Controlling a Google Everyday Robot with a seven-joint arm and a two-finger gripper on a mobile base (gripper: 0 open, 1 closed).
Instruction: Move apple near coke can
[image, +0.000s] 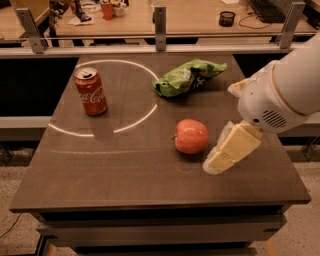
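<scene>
The red-orange apple (191, 136) sits on the dark table (125, 170), right of centre. The red coke can (91, 92) stands upright at the left back, well apart from the apple. My gripper (220, 161) comes in from the right on a white arm, its pale yellow fingers pointing down-left. Its tip is just right of the apple, well above the table top, and holds nothing that I can see.
A crumpled green chip bag (187, 76) lies at the back, behind the apple. A white ring of light curves across the table between can and bag. A railing with metal posts (160, 21) runs behind the table. The table's front edge is near the gripper.
</scene>
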